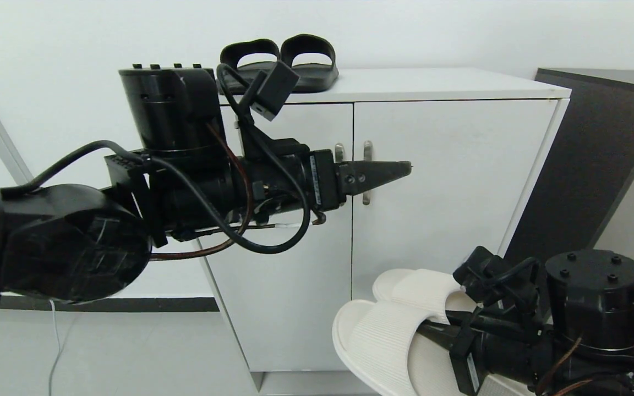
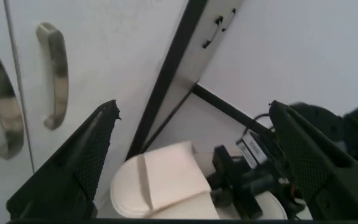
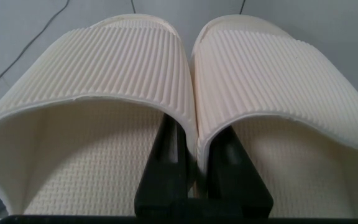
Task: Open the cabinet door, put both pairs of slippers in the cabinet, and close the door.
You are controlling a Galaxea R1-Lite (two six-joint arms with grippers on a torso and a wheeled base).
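Holding the white slippers [image 3: 123,68] tight, the right claw [image 3: 194,134] has one finger inside each shoe and squeezes their inner walls together, which the right wrist view shows up close. The pair lies side by side, low and near on the right, toes pointing left toward the cabinet [image 1: 449,165]. The left wrist view shows the left claw [image 2: 192,109] wide open and empty, by the shut doors' handles [image 2: 51,74]. The black slippers [image 1: 281,60] sit on the cabinet top, lengthwise near to far.
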